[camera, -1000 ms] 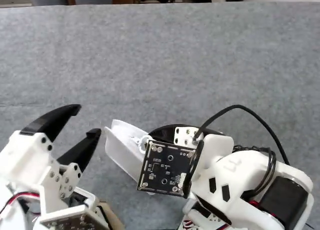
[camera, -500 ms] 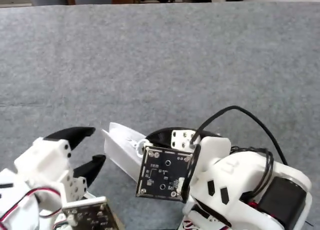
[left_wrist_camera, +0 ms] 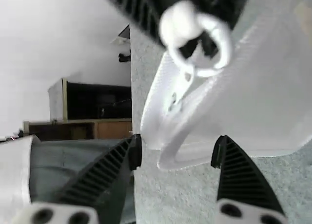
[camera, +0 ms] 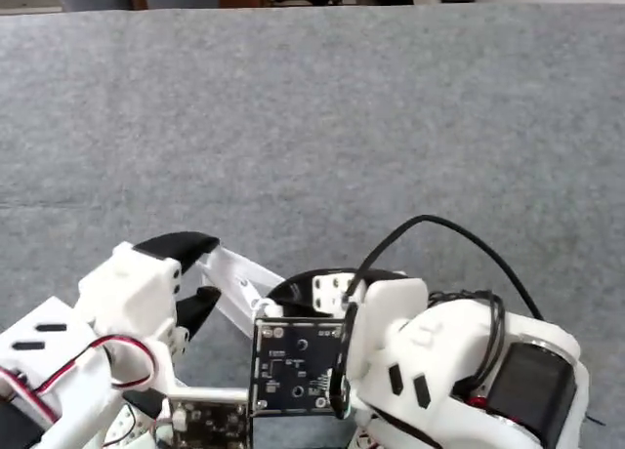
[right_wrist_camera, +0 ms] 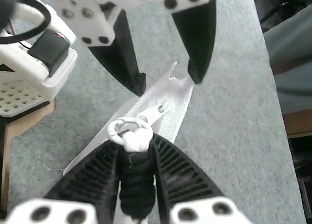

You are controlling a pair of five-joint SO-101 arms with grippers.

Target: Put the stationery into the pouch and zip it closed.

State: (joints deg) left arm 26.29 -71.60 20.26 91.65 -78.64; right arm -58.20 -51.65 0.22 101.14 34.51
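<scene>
Left gripper [left_wrist_camera: 178, 153], right gripper [right_wrist_camera: 134, 143] hem pouch [camera: 239, 278], wide table [camera: 312, 107] beyond

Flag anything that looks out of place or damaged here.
Nothing stands out. The pouch looks intact, held up above the grey table; the right gripper is shut on its zipper pull, and the left gripper is open astride the pouch's end.

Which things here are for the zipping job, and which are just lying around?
For the job:
pouch
zipper pull
left gripper, open around the pouch's end
right gripper, shut on the zipper pull

Just there:
grey table cover
dark cabinet behind
</scene>
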